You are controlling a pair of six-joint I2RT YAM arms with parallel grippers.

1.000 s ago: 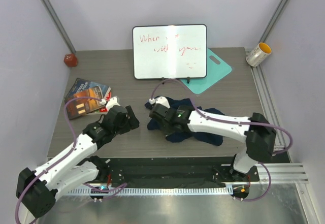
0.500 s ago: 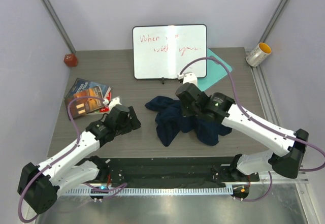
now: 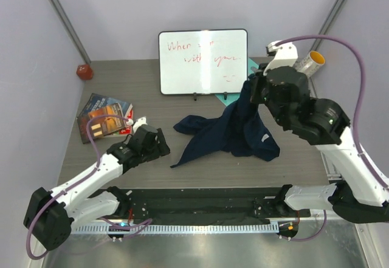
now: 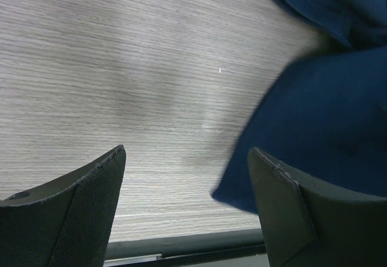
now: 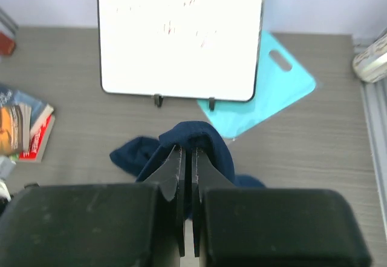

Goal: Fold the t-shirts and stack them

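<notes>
Unfurling step: my right hand point(image 3: 250, 92) is pinched shut on the navy t-shirt point(image 3: 234, 131), hoisted right of centre with its tail on the table point(image 3: 140, 92), and my left hand point(image 3: 160, 144), wide open and empty just beside its lower-left tip, probably needs to grab that corner next.

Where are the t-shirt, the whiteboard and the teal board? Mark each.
t-shirt point(image 3: 234, 131), top external view, hanging middle of the fabric.
whiteboard point(image 3: 203, 61), top external view, centre of writing face.
teal board point(image 5: 266, 97), right wrist view, face below the handle slot.
</notes>
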